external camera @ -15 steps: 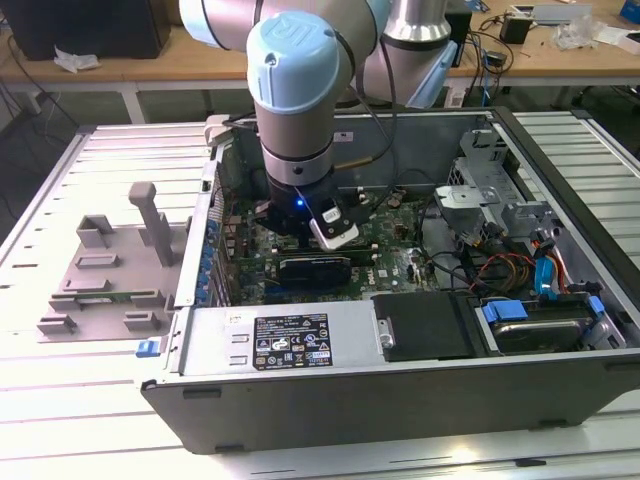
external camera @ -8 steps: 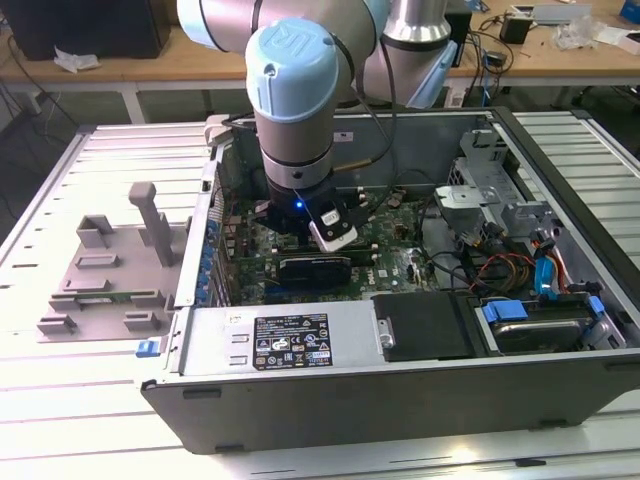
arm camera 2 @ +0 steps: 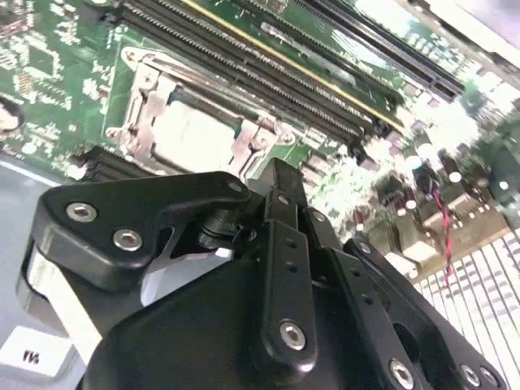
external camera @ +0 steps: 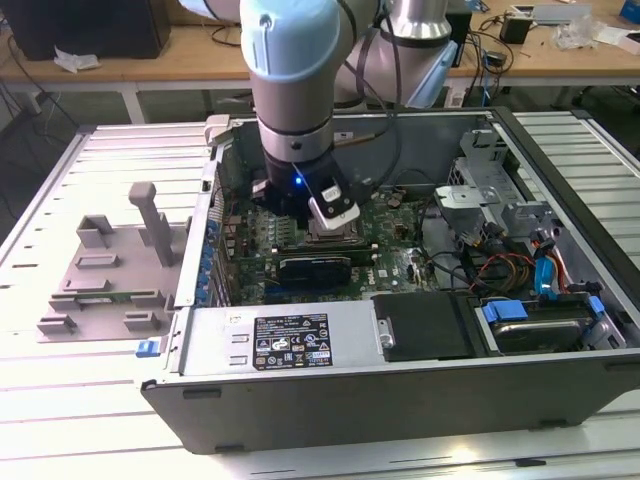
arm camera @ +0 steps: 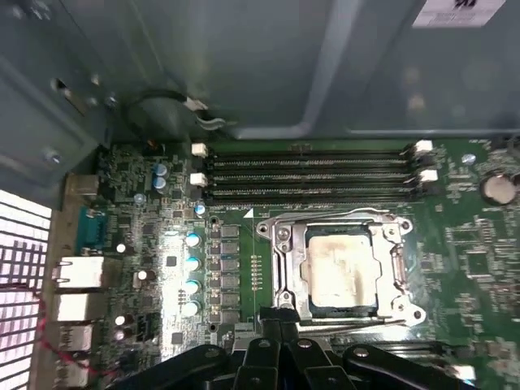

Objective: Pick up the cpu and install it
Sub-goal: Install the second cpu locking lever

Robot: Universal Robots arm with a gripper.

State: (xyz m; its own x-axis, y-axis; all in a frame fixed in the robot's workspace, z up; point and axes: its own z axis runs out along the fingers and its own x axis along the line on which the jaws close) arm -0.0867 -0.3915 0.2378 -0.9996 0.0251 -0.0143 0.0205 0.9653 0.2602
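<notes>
You are viewing the gripper [arm camera: 280, 329] poised just above the motherboard [arm camera: 162, 268] inside the open computer case [external camera: 400, 390]. The jaws are standing drawn together and are holding nothing. The cpu [arm camera: 339, 272] is sitting in the socket frame [arm camera: 284, 272] — silver top facing up — just beyond the fingertips in both wrist views [arm camera 2: 191, 134]. Memory slots [arm camera: 309, 175] are running alongside. The case is resting on the slatted bench [external camera: 70, 400], beside a grey fixture [external camera: 110, 270].
</notes>
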